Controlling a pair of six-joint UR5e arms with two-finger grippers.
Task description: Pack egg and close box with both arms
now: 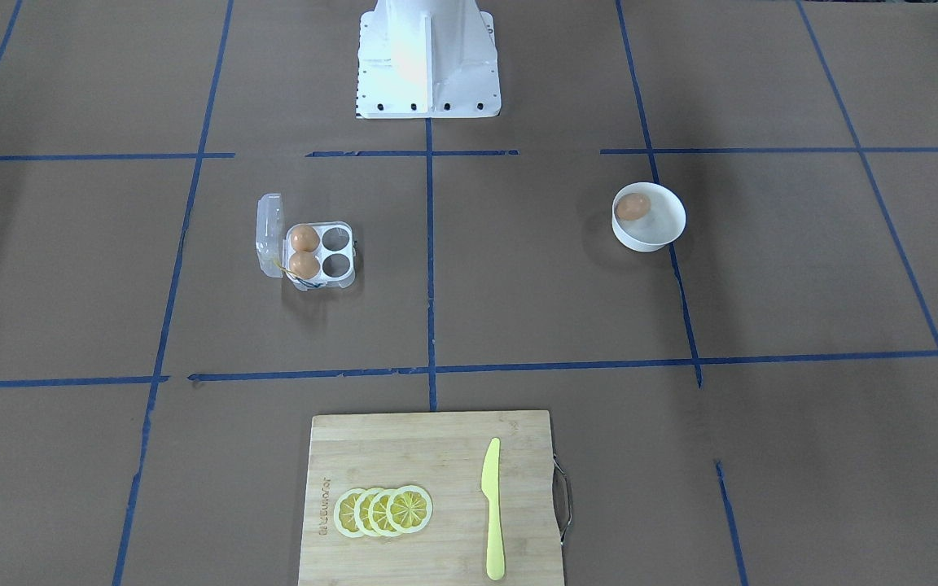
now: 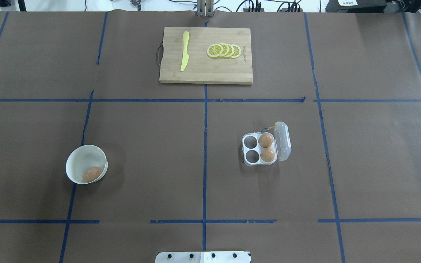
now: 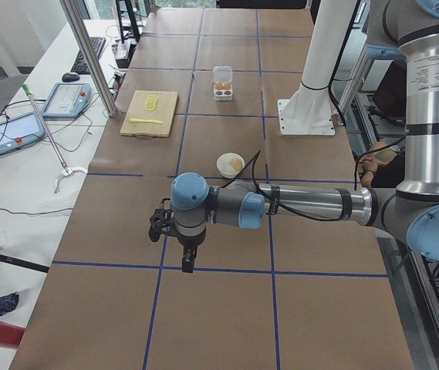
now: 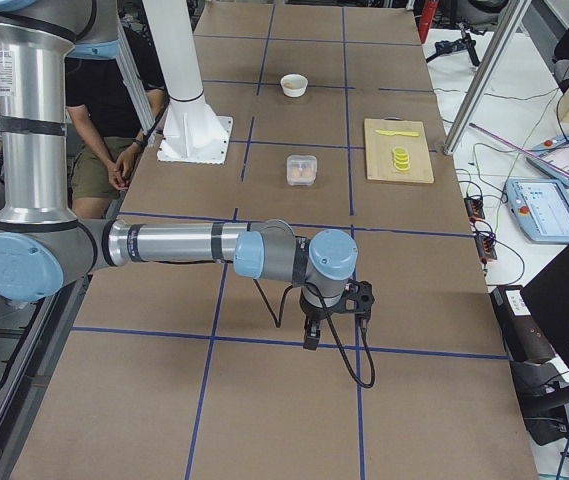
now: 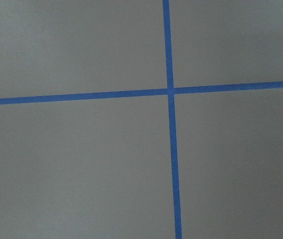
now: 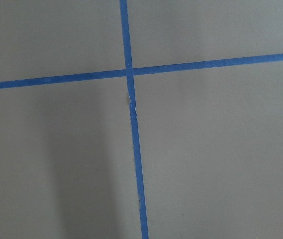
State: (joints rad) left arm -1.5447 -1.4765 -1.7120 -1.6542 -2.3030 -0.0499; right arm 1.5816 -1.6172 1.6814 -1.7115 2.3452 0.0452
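Note:
One tan egg [image 1: 632,207] lies in the white bowl [image 1: 658,229]; it also shows in the overhead view [image 2: 92,174]. The clear box [image 1: 336,251] stands open, its lid [image 1: 268,236] swung up on the side, with two eggs [image 2: 266,140] [image 2: 267,155] in the cells next to the lid and two cells empty. My left gripper [image 3: 187,258] hangs over the table end nearer the bowl. My right gripper [image 4: 311,335] hangs over the other end, nearer the box [image 4: 302,169]. I cannot tell whether either is open or shut. Both wrist views show only brown table and blue tape.
A wooden cutting board [image 1: 428,456] with lemon slices [image 1: 383,511] and a yellow knife [image 1: 492,509] lies at the table's far edge. The white pedestal [image 1: 428,57] stands at the robot's side. A seated person [image 4: 99,150] is beside the table.

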